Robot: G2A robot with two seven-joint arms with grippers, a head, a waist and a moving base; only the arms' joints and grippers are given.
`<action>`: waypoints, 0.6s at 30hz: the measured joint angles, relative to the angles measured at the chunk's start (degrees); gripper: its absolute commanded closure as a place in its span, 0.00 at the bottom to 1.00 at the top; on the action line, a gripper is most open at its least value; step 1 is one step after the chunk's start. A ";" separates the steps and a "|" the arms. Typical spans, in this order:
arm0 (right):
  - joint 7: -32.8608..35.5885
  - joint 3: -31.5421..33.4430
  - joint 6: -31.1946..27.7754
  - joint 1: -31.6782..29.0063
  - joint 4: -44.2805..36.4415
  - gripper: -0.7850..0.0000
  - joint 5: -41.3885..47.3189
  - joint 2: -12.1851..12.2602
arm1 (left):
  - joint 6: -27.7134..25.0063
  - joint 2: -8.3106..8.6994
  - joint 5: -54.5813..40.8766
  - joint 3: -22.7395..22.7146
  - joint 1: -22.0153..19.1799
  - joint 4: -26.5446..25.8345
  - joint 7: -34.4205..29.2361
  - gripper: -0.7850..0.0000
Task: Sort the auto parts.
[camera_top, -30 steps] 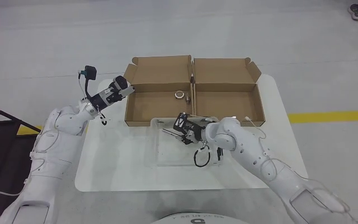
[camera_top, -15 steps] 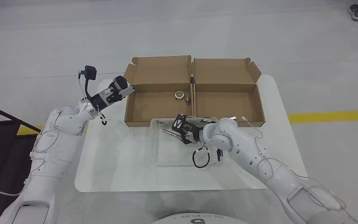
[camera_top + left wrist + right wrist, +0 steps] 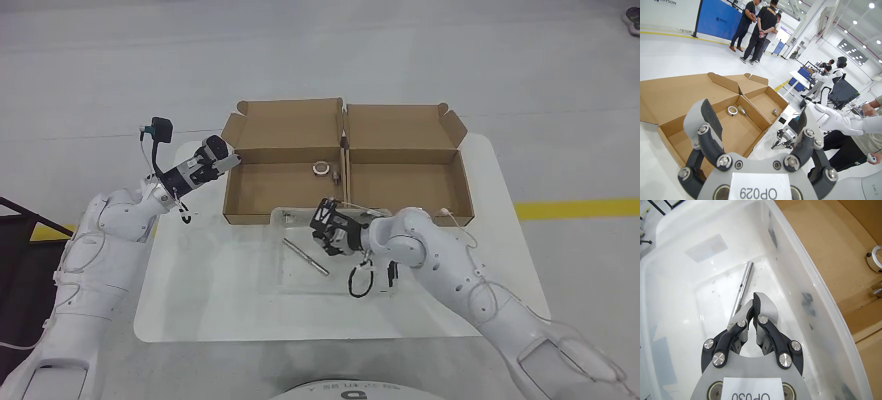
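Rod (image 3: 743, 285) loose on the bin (image 3: 819, 289) floor
Right claw (image 3: 753, 308), pinched together and empty, hangs over the rod's near end, roughly in line.

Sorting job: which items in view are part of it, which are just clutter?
Job: steel rod, clear bin, ring, threaded stud, small fitting, cardboard boxes.
Lying about: label sticker, yellow floor line.
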 measured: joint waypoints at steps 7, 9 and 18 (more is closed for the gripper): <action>0.38 1.80 0.34 -0.84 -0.67 0.84 0.61 0.58 | 0.00 0.00 0.00 0.00 0.00 0.00 0.00 0.00; 0.74 1.36 0.10 -0.93 -0.96 0.64 0.70 0.52 | 0.00 0.00 0.00 0.00 0.00 0.00 0.00 0.00; 1.70 -0.70 -1.48 0.36 0.28 0.51 4.60 -0.28 | 0.00 0.00 0.00 0.00 0.00 0.00 0.00 0.00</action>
